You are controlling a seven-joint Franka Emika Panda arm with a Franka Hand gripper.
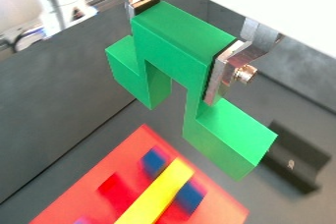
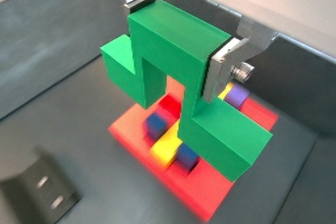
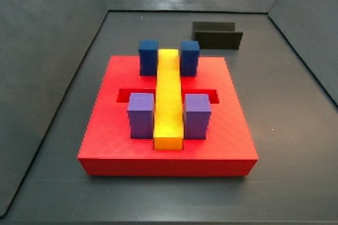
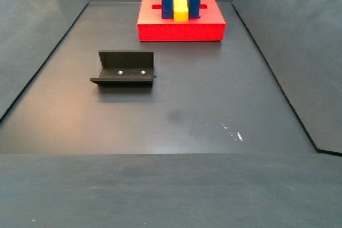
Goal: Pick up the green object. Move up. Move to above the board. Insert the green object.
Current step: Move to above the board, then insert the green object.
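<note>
My gripper point(image 1: 184, 37) is shut on the green object point(image 1: 184, 76), with a silver finger point(image 1: 231, 69) on each side of its taller middle block. Both also show in a wrist view: the gripper point(image 2: 184, 35) and the green object point(image 2: 178, 76). The piece hangs in the air with its two wings pointing out sideways. The red board point(image 2: 132, 132) lies below it, partly hidden by the piece, and shows in a wrist view point(image 1: 116, 169) too. Both side views show the board point(image 3: 117, 142) point(image 4: 181, 30) with its yellow bar point(image 3: 168, 96), but neither the gripper nor the green object.
Blue cubes point(image 3: 149, 56) and purple cubes point(image 3: 141, 115) flank the yellow bar on the board. The dark fixture point(image 4: 124, 70) stands on the grey floor apart from the board; it also shows in a side view point(image 3: 218, 37) and in both wrist views point(image 1: 300, 164) point(image 2: 39, 194). Grey walls enclose the floor.
</note>
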